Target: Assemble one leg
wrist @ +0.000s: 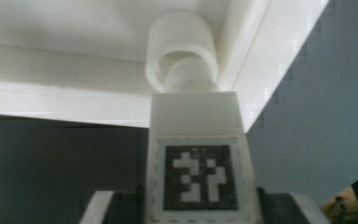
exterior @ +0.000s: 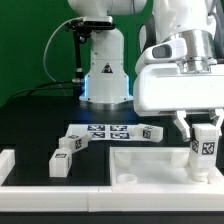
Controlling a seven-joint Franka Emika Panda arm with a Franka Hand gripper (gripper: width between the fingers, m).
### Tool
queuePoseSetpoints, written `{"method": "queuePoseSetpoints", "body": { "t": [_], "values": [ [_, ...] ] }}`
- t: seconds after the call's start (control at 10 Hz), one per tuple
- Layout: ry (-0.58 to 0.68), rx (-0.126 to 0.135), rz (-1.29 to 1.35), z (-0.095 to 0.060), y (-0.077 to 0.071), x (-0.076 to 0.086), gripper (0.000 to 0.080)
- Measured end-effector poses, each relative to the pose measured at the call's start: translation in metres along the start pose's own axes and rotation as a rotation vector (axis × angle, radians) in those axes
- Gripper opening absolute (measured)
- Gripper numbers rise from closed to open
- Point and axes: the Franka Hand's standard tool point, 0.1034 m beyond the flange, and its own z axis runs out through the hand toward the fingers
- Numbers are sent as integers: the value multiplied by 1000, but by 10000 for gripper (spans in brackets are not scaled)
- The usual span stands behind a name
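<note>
While the leg (exterior: 205,148) is held upright above the panel (exterior: 160,165) and is not visibly seated, the task is judged to be about halfway. Picking up and carrying appear done, and inserting and tightening remain.

The panel, the largest part, is seen lying flat at 5 o'clock in the exterior view. The gripper (exterior: 204,135) is found at 4 o'clock, pinching the leg between its fingers. In the wrist view the leg's tagged face (wrist: 202,165) is shown, with its rounded end close to the panel (wrist: 51,80). Whether they touch cannot be told.

A spare leg (exterior: 70,145) and a second spare leg (exterior: 58,165) are seen unused at 8 o'clock.

The black surface (exterior: 40,120) is backed by a green curtain (exterior: 25,40) at 10 o'clock. The robot base (exterior: 100,65) is placed at 12 o'clock, and the marker board (exterior: 100,131) is laid near the centre.
</note>
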Motion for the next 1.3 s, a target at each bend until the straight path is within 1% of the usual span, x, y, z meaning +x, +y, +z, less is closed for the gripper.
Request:
{"method": "queuePoseSetpoints", "body": {
  "t": [0.2, 0.4, 0.5, 0.7, 0.8, 1.0, 1.3],
  "values": [
    [52, -6, -3, 2, 0, 3, 286],
    [46, -6, -2, 2, 1, 3, 287],
    [31, -3, -1, 0, 0, 3, 287],
    [21, -2, -3, -11, 2, 4, 287],
    [16, -2, -4, -13, 3, 0, 287],
    [6, -2, -7, -6, 1, -8, 287],
    [41, -3, -12, -1, -2, -1, 287]
  ]
}}
